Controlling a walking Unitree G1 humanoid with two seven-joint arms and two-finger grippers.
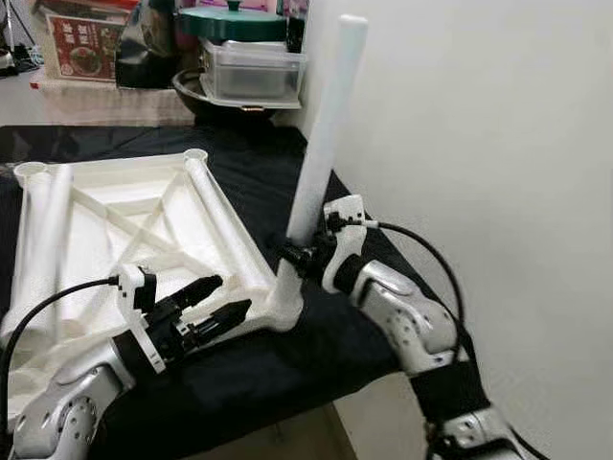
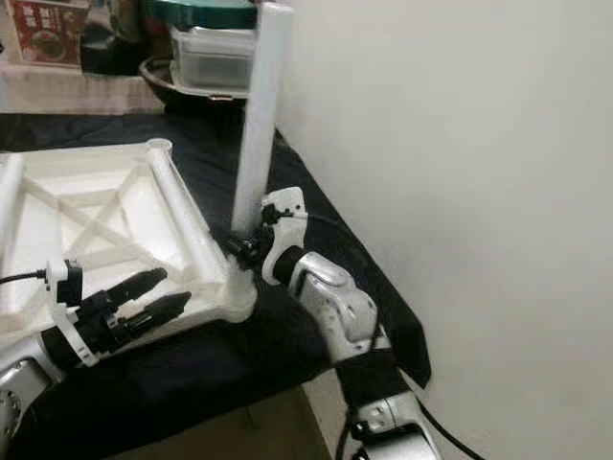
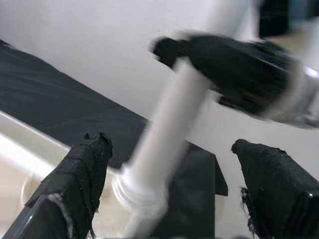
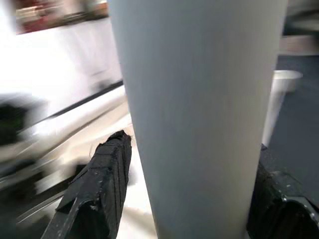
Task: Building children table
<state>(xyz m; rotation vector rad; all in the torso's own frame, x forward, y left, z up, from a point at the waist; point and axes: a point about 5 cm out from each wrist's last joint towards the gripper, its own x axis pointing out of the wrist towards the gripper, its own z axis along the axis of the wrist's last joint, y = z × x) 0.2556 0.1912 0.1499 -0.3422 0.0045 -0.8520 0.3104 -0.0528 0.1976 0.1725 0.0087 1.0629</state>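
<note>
Nearest the head camera, the left end effector (image 1: 218,297) hovers over the near edge of the white tabletop panel (image 1: 115,240), its two black fingers parted a little and closed on nothing. That panel lies upside down, ribbed underside up, on a black cloth (image 1: 287,364) covering the table, with round leg sockets at its corners. At the near right corner socket (image 1: 280,305) a white table leg (image 1: 324,134) stands nearly upright, leaning slightly toward the wall (image 1: 498,144), its foot in the socket. The right end effector (image 1: 305,253) is clamped around this leg low down, just above the socket (its wrist view shows a black finger on each side of the tube). Another white leg (image 1: 43,240) lies flat along the panel's far left side. Behind the table sit a clear storage box (image 1: 254,72) and a green lid (image 1: 230,21).
</note>
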